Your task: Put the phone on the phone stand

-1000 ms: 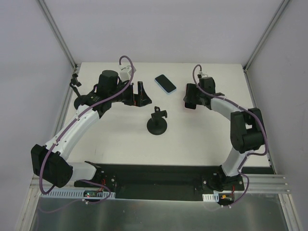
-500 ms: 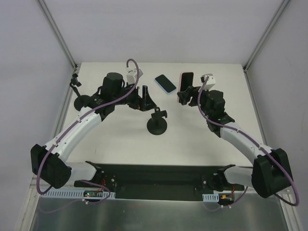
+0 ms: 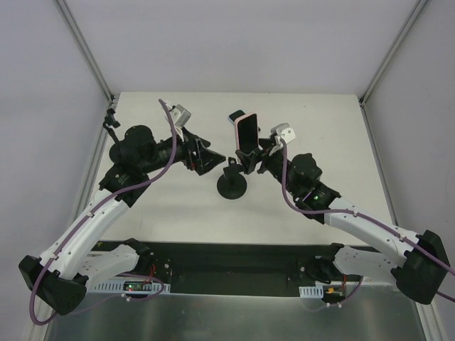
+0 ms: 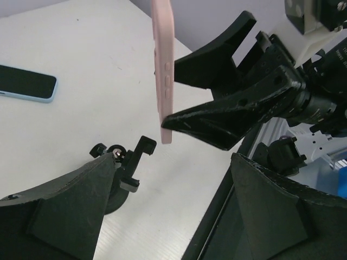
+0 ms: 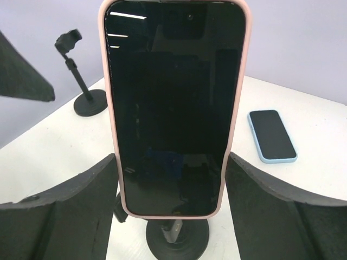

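My right gripper (image 3: 250,158) is shut on a pink-cased phone (image 3: 247,132) and holds it upright just above the black phone stand (image 3: 232,183). In the right wrist view the phone (image 5: 173,103) fills the gap between my fingers (image 5: 81,206), and the stand's round base (image 5: 176,241) shows right below it. My left gripper (image 3: 206,156) is open and empty just left of the stand. In the left wrist view the phone's pink edge (image 4: 164,65) hangs above the stand's clamp (image 4: 130,162).
A blue-cased phone (image 5: 272,135) lies flat on the table behind the stand and also shows in the left wrist view (image 4: 24,84). A second small black stand (image 3: 114,135) is at the table's left edge. White walls enclose the table.
My right arm has swung in from the back right with the pink phone, bringing it over the stand. My left arm has risen a little; its gripper stays open beside the stand.
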You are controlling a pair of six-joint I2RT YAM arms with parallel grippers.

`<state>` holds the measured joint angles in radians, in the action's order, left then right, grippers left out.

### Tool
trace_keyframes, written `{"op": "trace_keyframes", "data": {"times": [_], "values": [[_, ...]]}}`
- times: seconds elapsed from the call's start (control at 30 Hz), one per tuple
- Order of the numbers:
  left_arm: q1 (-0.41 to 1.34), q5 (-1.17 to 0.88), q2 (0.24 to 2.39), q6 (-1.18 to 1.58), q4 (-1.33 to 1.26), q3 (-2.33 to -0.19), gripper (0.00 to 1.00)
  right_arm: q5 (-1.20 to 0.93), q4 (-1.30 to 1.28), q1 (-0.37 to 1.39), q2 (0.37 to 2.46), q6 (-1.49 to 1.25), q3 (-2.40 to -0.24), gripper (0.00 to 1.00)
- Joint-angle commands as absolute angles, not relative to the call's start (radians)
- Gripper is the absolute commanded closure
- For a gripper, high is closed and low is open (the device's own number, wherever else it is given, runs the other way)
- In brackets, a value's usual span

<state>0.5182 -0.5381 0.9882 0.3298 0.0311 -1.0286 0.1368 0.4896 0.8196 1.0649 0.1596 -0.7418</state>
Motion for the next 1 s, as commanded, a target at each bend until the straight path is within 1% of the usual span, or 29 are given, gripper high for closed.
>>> {"op": "trace_keyframes", "data": {"times": [0.0,0.07,0.23,0.33,0.47,0.5,0.63,0.87,0.97], "values": [[0.528,-0.506,0.948,0.307,-0.09,-0.989,0.12,0.183,0.629,0.888,1.094,0.216,-0.828,0.99],[0.529,-0.48,0.94,0.307,-0.091,-0.988,0.09,0.187,0.64,0.928,1.12,0.221,-0.841,0.99],[0.528,-0.414,0.934,0.307,-0.089,-0.976,0.09,0.198,0.649,0.988,1.16,0.239,-0.879,0.99],[0.529,-0.414,0.936,0.314,-0.089,-0.977,0.15,0.202,0.649,1.014,1.189,0.251,-0.897,0.99],[0.528,-0.402,0.933,0.314,-0.087,-0.974,0.26,0.241,0.646,1.051,1.207,0.3,-0.917,0.99],[0.529,-0.403,0.931,0.313,-0.087,-0.974,0.31,0.248,0.637,1.061,1.207,0.307,-0.922,0.99],[0.529,-0.419,0.939,0.313,-0.087,-0.977,0.39,0.267,0.632,1.069,1.219,0.316,-0.93,0.99],[0.529,-0.417,0.94,0.313,-0.086,-0.977,0.45,0.299,0.627,1.088,1.235,0.322,-0.942,0.99],[0.528,-0.407,0.939,0.314,-0.083,-0.979,0.45,0.324,0.623,1.098,1.241,0.331,-0.948,0.99]]}}
